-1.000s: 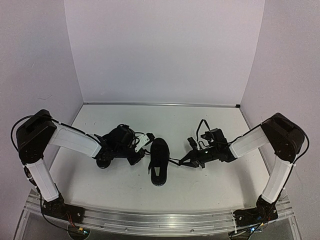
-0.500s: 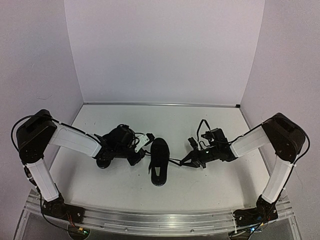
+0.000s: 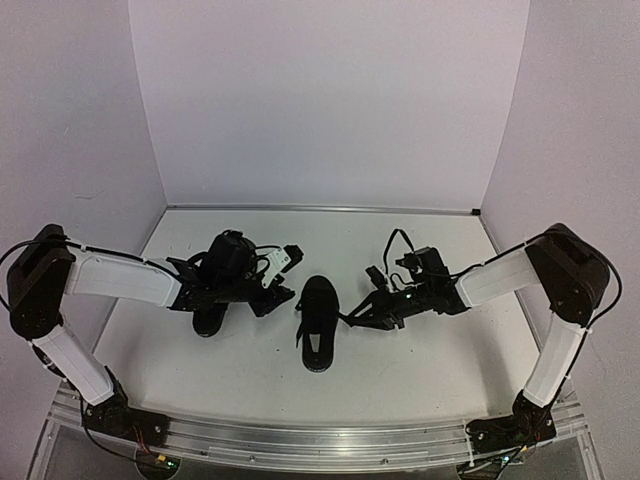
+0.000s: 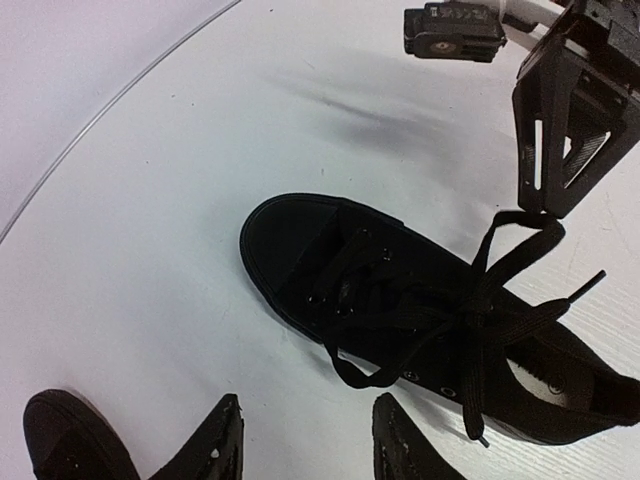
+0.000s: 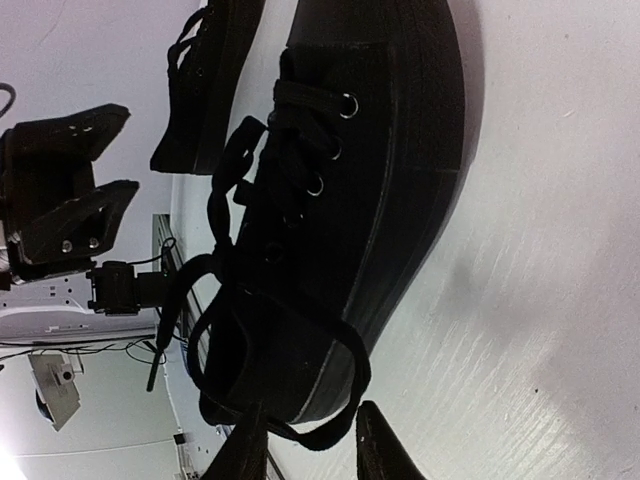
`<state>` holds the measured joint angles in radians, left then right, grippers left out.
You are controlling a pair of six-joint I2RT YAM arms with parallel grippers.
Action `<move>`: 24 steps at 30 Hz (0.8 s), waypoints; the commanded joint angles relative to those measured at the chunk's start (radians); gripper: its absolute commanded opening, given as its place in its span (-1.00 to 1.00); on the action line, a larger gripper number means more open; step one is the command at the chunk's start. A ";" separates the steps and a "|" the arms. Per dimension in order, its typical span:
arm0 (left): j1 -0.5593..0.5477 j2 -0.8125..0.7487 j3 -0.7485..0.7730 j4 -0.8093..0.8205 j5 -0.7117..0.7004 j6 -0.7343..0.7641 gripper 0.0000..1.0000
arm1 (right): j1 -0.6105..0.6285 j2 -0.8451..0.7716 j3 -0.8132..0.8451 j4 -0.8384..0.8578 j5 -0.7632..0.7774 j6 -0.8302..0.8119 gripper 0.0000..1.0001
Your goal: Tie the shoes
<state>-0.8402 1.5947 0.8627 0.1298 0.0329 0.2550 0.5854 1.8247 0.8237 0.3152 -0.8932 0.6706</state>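
Observation:
One black shoe (image 3: 318, 322) lies mid-table, toe to the back; its laces are knotted (image 4: 478, 302), with a loop (image 4: 372, 376) drooping onto the table on the left side. My left gripper (image 3: 279, 298) (image 4: 308, 452) hovers open just left of it, nothing between its fingertips (image 4: 218, 442). My right gripper (image 3: 356, 318) (image 5: 310, 452) is at the shoe's right side, jaws apart, with the other lace loop (image 5: 347, 398) lying loose between them. The second black shoe (image 3: 209, 318) (image 5: 205, 80) sits under my left arm.
White walls close off the table at the back and both sides. Both arms reach inward from the near corners, and their elbows stand over the table's outer edges. A metal rail (image 3: 320, 440) runs along the near edge.
Both grippers were shut on the lace loops and have opened, letting them drop. The left gripper has drawn back to the left and risen; the right has edged closer to the shoe.

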 commanded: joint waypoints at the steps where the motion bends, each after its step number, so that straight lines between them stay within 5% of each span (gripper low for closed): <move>1: 0.003 -0.034 0.013 -0.042 0.131 0.037 -0.01 | 0.003 -0.055 -0.028 -0.042 -0.014 -0.032 -0.34; 5: -0.029 -0.037 0.004 -0.044 0.232 0.123 0.05 | 0.002 -0.080 -0.029 -0.053 -0.006 -0.045 -0.24; 15: -0.083 0.095 0.144 -0.110 0.212 0.209 0.04 | -0.031 0.039 0.063 -0.053 0.050 -0.028 -0.29; 24: -0.091 0.177 0.214 -0.123 0.224 0.227 -0.14 | -0.031 0.127 0.138 -0.054 0.041 -0.045 -0.29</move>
<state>-0.9247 1.7473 1.0169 0.0233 0.2375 0.4565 0.5529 1.9129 0.9185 0.2600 -0.8493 0.6432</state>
